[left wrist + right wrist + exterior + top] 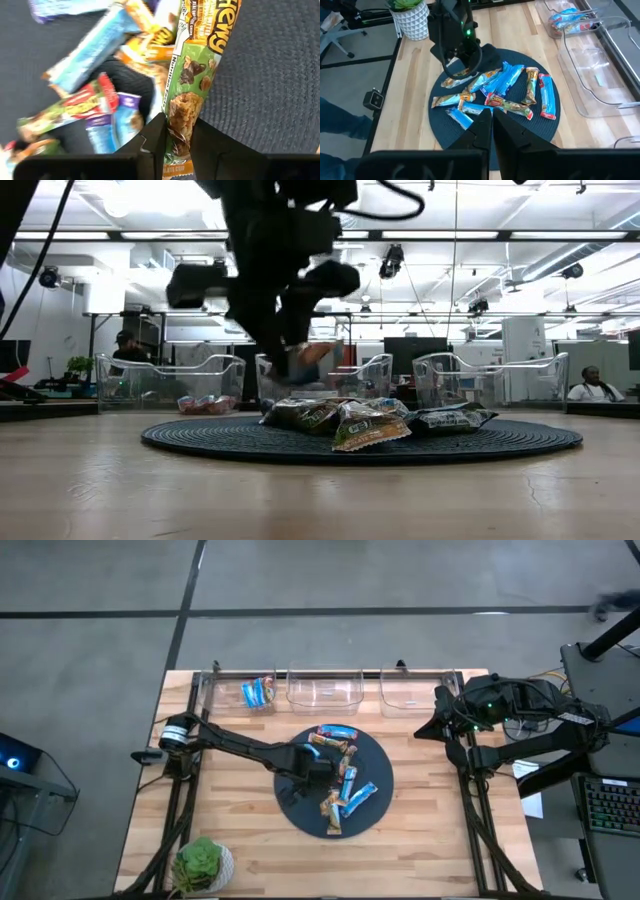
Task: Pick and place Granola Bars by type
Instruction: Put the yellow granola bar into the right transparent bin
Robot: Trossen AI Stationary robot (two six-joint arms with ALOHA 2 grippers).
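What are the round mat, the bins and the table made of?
Mat: dark, matte, seemingly woven or ribbed fabric; concentric ridges show at its edge in the low view. Bins: clear, glossy plastic, since the table shows through them. Table: light wood planks with visible grain and seams, smooth finish.

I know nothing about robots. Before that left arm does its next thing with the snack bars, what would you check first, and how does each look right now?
1. Left end effector closed on one green-and-brown chewy granola bar: ok; its fingers pinch the wrapper's end.
2. Only one bar caught: ok; the other wrapped bars lie beside it, not between the fingers.
3. Bar lifted off the round dark mat: cannot tell.
4. Clear plastic bins at the table's far edge ready: ok; the left one holds blue-wrapped bars, the other two look empty.
5. Right end effector out of the way: ok; shut, parked at the table's right side.
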